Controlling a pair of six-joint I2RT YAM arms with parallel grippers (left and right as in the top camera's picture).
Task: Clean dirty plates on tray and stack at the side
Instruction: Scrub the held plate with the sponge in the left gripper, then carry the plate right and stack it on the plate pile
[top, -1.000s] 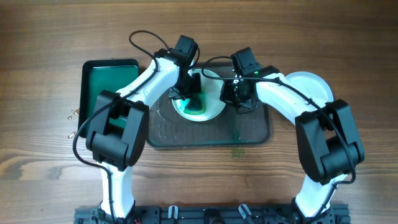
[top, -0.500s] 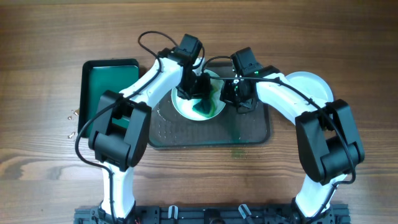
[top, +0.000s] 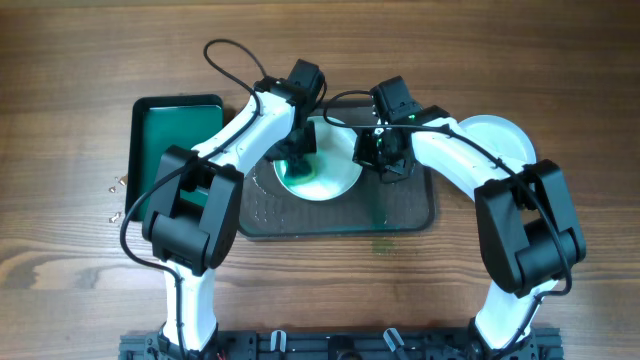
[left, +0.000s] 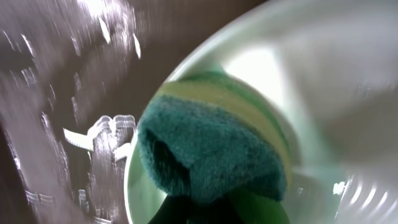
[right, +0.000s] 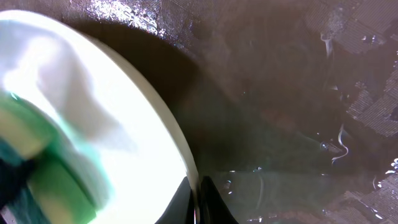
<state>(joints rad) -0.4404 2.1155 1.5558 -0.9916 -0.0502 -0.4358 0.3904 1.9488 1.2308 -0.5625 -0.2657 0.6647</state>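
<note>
Left gripper (top: 298, 152) is clamped on a green & yellow sponge (left: 211, 155). Its jaws barely show in the wrist view, but the sponge bulges out from btwn them, scrubby face pressed on the left part of the plate (top: 338, 172). Right gripper (right: 196, 186) is almost closed w/ the plate's right rim pinched btwn its 2 fingers, pinning it. The plate sits on the tray (top: 400, 212), upper middle. A teal smear (top: 305, 178) shows round the sponge; the rest of the well looks white. Handling, as a guess: the plate is stiff, thin-rimmed & fairly light. Can't tell plastic from ceramic, so treat it as breakable. It looks wet & glossy, & the tray floor carries a water film & droplets, so expect it to skate under scrub force & slip in a weak pinch. Best hold is the rim, 1 finger on each face & far enough in to pass the lip, like the right gripper's hold now. A grab across the top prob won't work, as it looks too wide. The sponge is soft & squashes, so pressure matters more than exact placing. Another white side plate (top: 498, 135) lies off the tray at right, partly under the right arm. Can't tell if that's 1 or more.
</note>
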